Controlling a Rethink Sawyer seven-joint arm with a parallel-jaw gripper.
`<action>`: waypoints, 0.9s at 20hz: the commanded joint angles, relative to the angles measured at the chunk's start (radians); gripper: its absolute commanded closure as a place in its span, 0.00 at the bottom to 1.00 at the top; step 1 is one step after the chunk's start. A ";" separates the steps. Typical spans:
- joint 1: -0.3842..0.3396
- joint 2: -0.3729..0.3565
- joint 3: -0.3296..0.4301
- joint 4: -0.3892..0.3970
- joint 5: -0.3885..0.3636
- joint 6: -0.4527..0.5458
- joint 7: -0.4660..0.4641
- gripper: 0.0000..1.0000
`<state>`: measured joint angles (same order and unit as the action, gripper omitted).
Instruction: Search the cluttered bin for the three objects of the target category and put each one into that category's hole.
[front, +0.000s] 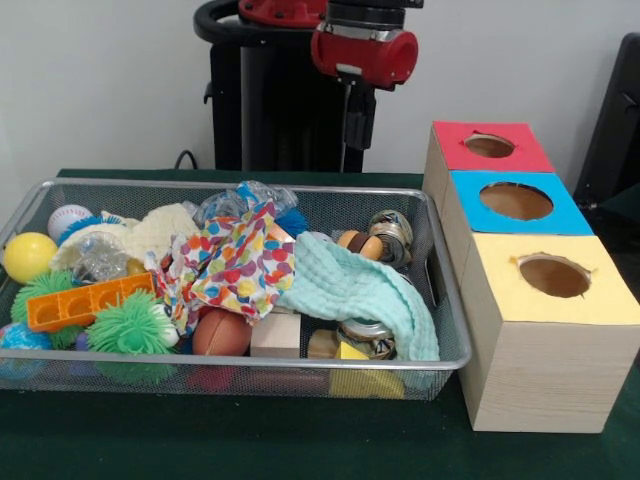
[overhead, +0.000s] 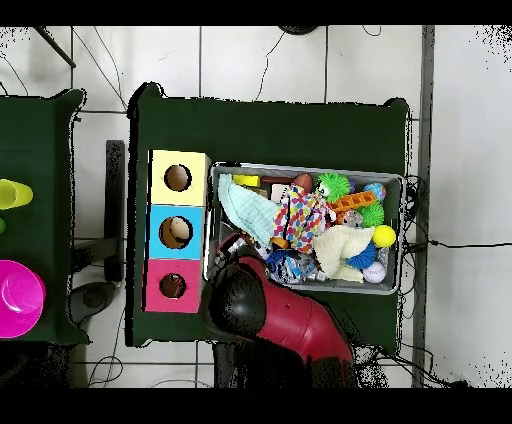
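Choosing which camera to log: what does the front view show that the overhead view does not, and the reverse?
Only the front view shows the bin's mesh side wall and the wood-grain sides of the boxes. Only the overhead view shows the whole green table, the tiled floor, and a second table with a pink object and a yellow one. Both show the clutter, the mint cloth, the spotted cloth, and the red, blue and yellow holes.

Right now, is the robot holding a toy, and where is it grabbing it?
No toy is held. The gripper hangs above the back of the bin, clear of everything inside, with nothing in it. Whether it is open cannot be told.
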<state>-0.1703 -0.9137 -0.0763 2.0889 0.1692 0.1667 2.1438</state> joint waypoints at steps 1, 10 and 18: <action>-0.006 0.027 0.114 -0.102 -0.090 0.025 -0.020 1.00; -0.027 0.055 0.137 -0.088 -0.106 0.007 0.037 0.00; -0.053 0.079 0.095 -0.137 -0.165 0.019 -0.008 0.00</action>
<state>-0.1739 -0.8899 -0.0207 2.0416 0.0713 0.1667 2.1438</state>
